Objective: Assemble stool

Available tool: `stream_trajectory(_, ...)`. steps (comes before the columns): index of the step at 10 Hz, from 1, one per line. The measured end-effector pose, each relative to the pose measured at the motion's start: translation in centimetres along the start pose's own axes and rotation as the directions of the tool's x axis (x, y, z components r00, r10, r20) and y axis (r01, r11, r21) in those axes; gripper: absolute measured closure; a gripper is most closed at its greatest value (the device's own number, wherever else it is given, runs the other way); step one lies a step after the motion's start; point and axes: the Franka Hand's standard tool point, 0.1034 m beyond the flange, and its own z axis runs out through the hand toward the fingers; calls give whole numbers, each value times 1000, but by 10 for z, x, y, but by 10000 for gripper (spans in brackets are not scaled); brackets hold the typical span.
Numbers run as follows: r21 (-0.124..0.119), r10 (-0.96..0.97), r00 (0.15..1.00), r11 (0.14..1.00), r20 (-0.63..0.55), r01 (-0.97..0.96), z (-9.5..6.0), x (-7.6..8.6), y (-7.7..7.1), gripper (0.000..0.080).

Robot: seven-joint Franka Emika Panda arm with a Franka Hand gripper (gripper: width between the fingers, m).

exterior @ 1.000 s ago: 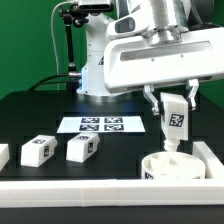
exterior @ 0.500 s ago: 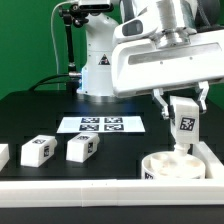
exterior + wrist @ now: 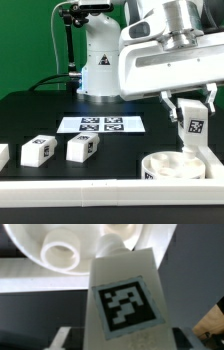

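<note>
Exterior view: leg (image 3: 195,130) upright in the hand (image 3: 190,113), over the seat disc (image 3: 170,167)

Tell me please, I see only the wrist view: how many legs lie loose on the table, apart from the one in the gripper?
Observer: Two. One loose leg lies beside another, toward the exterior view's left. A third white piece is cut off by the picture's edge.
Operator: And where is the seat disc in relation to them?
Observer: The seat disc lies at the exterior view's right, apart from them and directly below the held leg.
</note>
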Motion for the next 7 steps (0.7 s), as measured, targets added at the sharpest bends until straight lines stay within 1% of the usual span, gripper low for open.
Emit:
stream_trajectory(3, 0, 0, 1000, 1000, 13, 0, 6, -7, -1, 471)
stream_trajectory(7, 2, 1, 1000, 1000, 14, -1, 12, -6, -1, 471)
